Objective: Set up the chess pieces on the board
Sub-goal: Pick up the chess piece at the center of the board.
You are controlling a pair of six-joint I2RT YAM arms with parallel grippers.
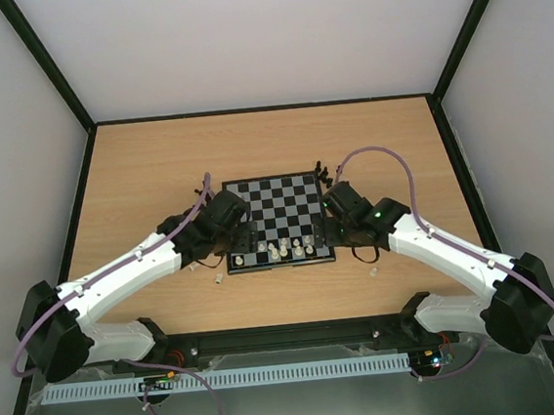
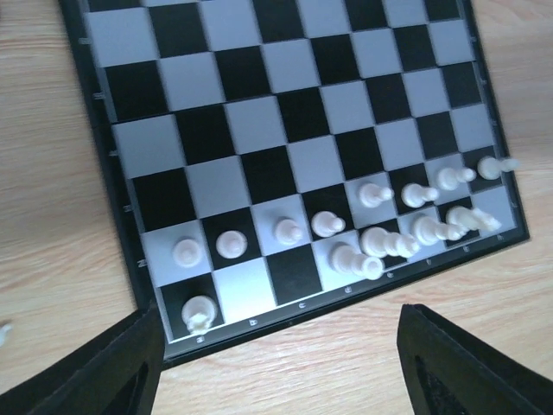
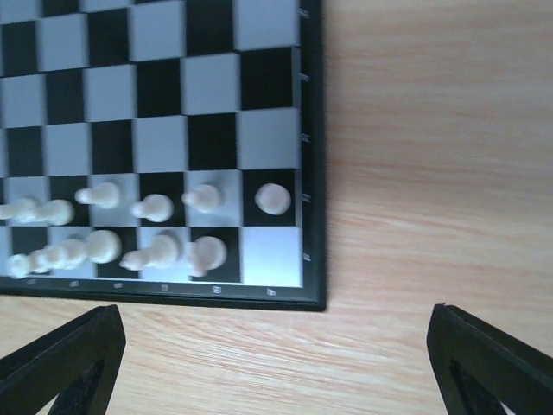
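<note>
From above, the board [image 1: 277, 203] lies flat in the middle of the wooden tabletop [image 1: 156, 170], square to the two arms. Cream-white chess pieces [image 1: 287, 250] stand along its two nearest rows. The left end effector [image 1: 229, 234] hangs over the board's near left corner and the right end effector [image 1: 339, 211] over its right edge. From this height I cannot tell how either pair of fingers stands. One stray white piece [image 1: 220, 277] lies on the wood just off the near left corner, and another stray white piece [image 1: 372, 271] lies off the near right corner. A few small dark pieces [image 1: 325, 172] sit beside the far right corner. The left wrist view looks down on the near left part of the board. A full line of eight small white figures fills the second row. In the edge row a single piece stands on the dark corner square, and a gap of two squares separates it from four taller pieces further along. The left arm's dark fingers [image 2: 104, 372] are spread wide apart over bare wood in front of the board, with nothing between them. The right wrist view shows the near right corner of the board. The small figures reach the last square of the second row, while the edge row's last piece stands one square short of the corner. The right arm's fingers [image 3: 497, 367] are likewise spread wide, gripping nothing, above the wood just in front of the border.
</note>
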